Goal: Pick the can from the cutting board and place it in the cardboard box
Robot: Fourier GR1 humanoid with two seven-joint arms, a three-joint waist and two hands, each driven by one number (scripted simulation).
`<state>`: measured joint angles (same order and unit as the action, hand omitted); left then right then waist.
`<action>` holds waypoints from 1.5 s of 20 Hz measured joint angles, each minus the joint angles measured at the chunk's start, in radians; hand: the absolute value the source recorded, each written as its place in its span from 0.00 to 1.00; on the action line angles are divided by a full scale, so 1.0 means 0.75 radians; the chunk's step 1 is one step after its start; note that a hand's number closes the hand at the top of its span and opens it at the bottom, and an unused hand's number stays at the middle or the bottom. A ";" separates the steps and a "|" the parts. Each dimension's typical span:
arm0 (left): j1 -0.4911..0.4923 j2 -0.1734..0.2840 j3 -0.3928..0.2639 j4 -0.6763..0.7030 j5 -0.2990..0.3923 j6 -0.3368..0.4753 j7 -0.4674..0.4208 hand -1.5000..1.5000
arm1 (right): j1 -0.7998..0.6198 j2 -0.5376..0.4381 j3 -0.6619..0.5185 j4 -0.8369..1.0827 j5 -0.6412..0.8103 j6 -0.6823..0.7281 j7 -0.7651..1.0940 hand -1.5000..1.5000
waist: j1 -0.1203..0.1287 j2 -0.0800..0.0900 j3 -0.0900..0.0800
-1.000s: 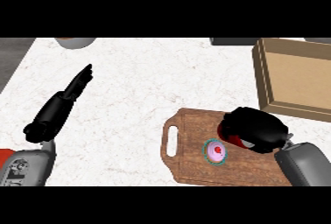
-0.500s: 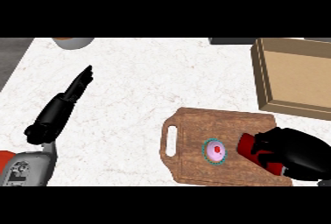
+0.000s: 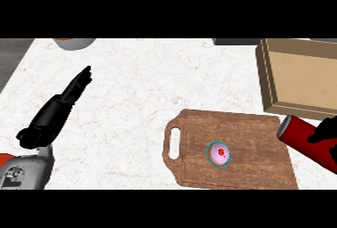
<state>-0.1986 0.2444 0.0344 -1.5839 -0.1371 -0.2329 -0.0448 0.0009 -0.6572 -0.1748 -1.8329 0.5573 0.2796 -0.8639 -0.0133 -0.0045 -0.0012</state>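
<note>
Two hands in view; right hand [image 3: 324, 133] at the right edge, fingers curled round the red can [image 3: 304, 137], can tilted, lifted just past the board's [image 3: 230, 151] right side; box [image 3: 302, 75] directly beyond the right hand, apart from the can; pink cupcake [image 3: 219, 153] on the board, left of the right hand; left hand [image 3: 63, 100] far left, fingers straight, holding nothing.

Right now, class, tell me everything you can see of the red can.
The can is a red cylinder with a dark rim at its upper-left end. It is tilted, lying diagonally at the view's right edge, just past the cutting board and below the cardboard box. The right hand curls round its lower part, hiding that end. No label shows.
</note>
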 measured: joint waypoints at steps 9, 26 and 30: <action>-0.029 -0.017 -0.009 0.047 -0.012 -0.007 -0.032 0.50 | -0.350 -0.046 -0.216 0.301 -0.286 0.207 0.431 1.00 | 0.030 0.009 0.000; -0.077 -0.041 -0.032 0.041 -0.022 -0.028 -0.027 0.50 | -0.926 -0.307 0.060 1.353 0.179 0.137 0.240 1.00 | 0.100 0.035 0.004; -0.089 -0.043 -0.035 0.047 -0.024 -0.032 -0.028 0.50 | -0.989 -0.346 0.154 1.545 0.296 0.091 0.154 1.00 | 0.112 0.039 0.005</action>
<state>-0.2653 0.2120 0.0081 -1.5485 -0.1550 -0.2571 -0.0661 -0.7407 -0.9166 -0.0591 -0.6743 0.7793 0.3479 -0.7483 0.0706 0.0249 0.0028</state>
